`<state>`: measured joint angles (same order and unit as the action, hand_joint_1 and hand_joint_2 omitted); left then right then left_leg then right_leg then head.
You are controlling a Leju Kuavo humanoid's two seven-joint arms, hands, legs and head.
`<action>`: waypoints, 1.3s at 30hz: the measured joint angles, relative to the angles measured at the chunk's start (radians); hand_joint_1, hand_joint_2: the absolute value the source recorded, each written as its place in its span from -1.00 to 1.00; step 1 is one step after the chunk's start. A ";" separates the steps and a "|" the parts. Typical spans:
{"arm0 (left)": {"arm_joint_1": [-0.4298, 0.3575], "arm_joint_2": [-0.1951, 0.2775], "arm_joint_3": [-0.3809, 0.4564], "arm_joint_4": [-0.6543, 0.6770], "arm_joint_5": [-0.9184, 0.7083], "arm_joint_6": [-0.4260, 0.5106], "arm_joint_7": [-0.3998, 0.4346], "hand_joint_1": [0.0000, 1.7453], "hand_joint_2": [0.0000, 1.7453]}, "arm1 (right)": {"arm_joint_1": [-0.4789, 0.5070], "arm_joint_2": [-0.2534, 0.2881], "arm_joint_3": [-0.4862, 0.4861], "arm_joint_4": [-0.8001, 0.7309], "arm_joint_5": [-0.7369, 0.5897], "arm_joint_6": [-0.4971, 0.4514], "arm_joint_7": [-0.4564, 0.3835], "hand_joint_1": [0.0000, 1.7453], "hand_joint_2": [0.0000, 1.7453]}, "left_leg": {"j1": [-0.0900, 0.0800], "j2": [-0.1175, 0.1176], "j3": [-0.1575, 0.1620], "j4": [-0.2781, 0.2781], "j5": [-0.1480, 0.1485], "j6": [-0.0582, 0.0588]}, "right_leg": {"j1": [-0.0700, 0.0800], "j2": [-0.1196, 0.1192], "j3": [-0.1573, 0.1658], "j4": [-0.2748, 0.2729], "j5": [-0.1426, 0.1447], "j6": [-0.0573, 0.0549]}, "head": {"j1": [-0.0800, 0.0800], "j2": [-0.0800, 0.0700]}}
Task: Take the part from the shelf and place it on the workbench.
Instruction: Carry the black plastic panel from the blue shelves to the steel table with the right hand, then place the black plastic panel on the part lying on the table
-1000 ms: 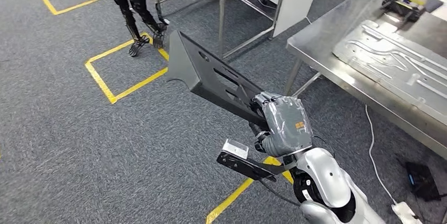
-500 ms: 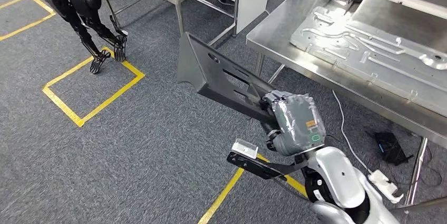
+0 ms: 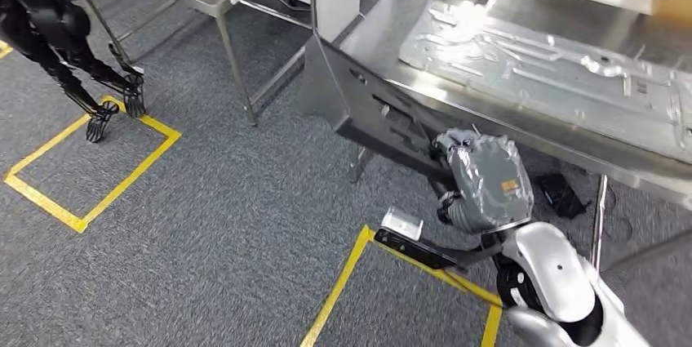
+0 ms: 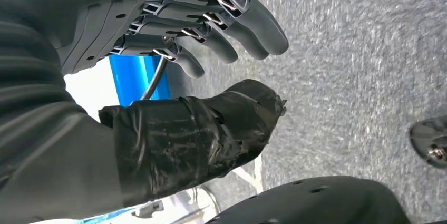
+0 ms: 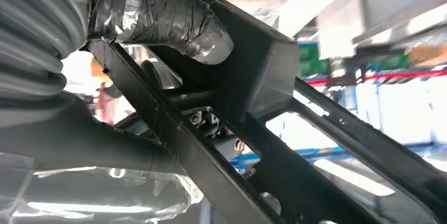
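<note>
- We see the right hand (image 3: pixel 483 180) gripping the black part (image 3: pixel 367 110) beside the workbench (image 3: pixel 457 110) edge.
- Our left hand (image 4: pixel 174 60) holds nothing, fingers apart.

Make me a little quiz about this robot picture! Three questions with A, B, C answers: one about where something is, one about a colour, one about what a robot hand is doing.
1. Where is the long black part?
A. Lying on the steel workbench
B. Held up in the air, in front of the workbench edge
C. On the floor

2. What colour are the lines taped on the floor?
A. Yellow
B. Red
C. White

3. What is the left robot hand doing?
A. Gripping the part
B. Holding a cup
C. Holding nothing, fingers apart

Answers:
1. B: the right robot hand grips the black part, which sticks out above the carpet near the workbench edge and does not rest on it.
2. A: the floor lines are yellow.
3. C: the left robot hand has its fingers spread from its thumb, with nothing between them.
</note>
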<state>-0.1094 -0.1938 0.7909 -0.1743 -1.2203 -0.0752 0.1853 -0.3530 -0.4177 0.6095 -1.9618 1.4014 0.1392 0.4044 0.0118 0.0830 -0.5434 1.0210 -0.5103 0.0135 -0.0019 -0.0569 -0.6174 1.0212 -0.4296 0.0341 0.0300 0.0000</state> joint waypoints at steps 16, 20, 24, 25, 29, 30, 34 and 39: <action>0.002 0.001 0.001 0.000 -0.027 -0.001 0.005 -1.00 1.00 | -0.041 -0.054 -0.013 -0.011 0.050 0.162 -0.008 1.00 1.00 | -0.004 -0.147 -0.057 0.020 0.039 0.008 | -0.006 0.179 0.004 0.005 -0.012 -0.019 | -0.008 0.000; -0.002 0.002 0.001 0.000 -0.025 -0.003 0.005 -1.00 1.00 | -0.090 -0.083 -0.013 -0.006 0.078 0.193 -0.036 1.00 1.00 | -0.001 -0.099 -0.036 -0.008 0.048 0.026 | -0.007 0.115 -0.024 0.052 -0.040 0.007 | -0.003 0.000; -0.001 0.002 0.001 0.000 -0.025 -0.003 0.004 -1.00 1.00 | -0.144 -0.093 -0.010 0.016 0.100 0.206 -0.058 1.00 1.00 | 0.000 -0.058 -0.030 -0.011 0.044 0.030 | -0.019 0.061 -0.130 0.256 -0.113 0.027 | 0.003 0.000; -0.001 0.002 0.001 0.000 -0.026 -0.004 0.004 -1.00 1.00 | -0.156 -0.097 -0.007 0.025 0.104 0.208 -0.064 1.00 1.00 | 0.002 -0.047 -0.028 -0.010 0.040 0.028 | -0.023 0.058 -0.129 0.250 -0.096 0.030 | 0.003 0.000; -0.001 0.002 0.002 0.000 -0.034 -0.005 0.004 -1.00 1.00 | -0.225 -0.109 0.004 0.061 0.116 0.228 -0.087 1.00 1.00 | 0.002 -0.010 -0.017 0.000 0.021 0.007 | -0.017 0.005 -0.020 0.026 0.009 0.027 | 0.004 0.000; -0.002 0.002 0.002 0.000 -0.036 -0.005 0.004 -1.00 1.00 | -0.245 -0.111 0.006 0.070 0.117 0.235 -0.092 1.00 1.00 | -0.001 -0.002 -0.015 0.001 0.018 0.001 | -0.012 -0.003 -0.009 0.002 0.011 0.020 | 0.004 0.000; -0.007 0.002 0.001 0.000 -0.044 -0.005 0.003 -1.00 1.00 | -0.312 -0.121 0.023 0.112 0.109 0.263 -0.111 1.00 1.00 | -0.001 0.002 -0.012 0.016 -0.005 -0.020 | -0.013 0.033 -0.008 -0.003 0.008 -0.011 | 0.000 0.000; -0.005 0.002 0.001 0.000 -0.046 -0.003 -0.004 -1.00 1.00 | -0.393 -0.125 0.061 0.191 0.095 0.285 -0.128 1.00 1.00 | 0.002 -0.076 -0.161 0.289 -0.111 -0.024 | -0.010 0.079 -0.006 -0.004 0.006 -0.034 | -0.008 0.000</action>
<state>-0.1141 -0.1919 0.7923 -0.1743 -1.2660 -0.0786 0.1808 -0.7457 -0.5427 0.6703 -1.7709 1.4968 0.4238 0.2766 0.0140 0.0071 -0.7044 1.3095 -0.6209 -0.0102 -0.0118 0.0218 -0.6232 1.0170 -0.4232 -0.0004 0.0220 0.0000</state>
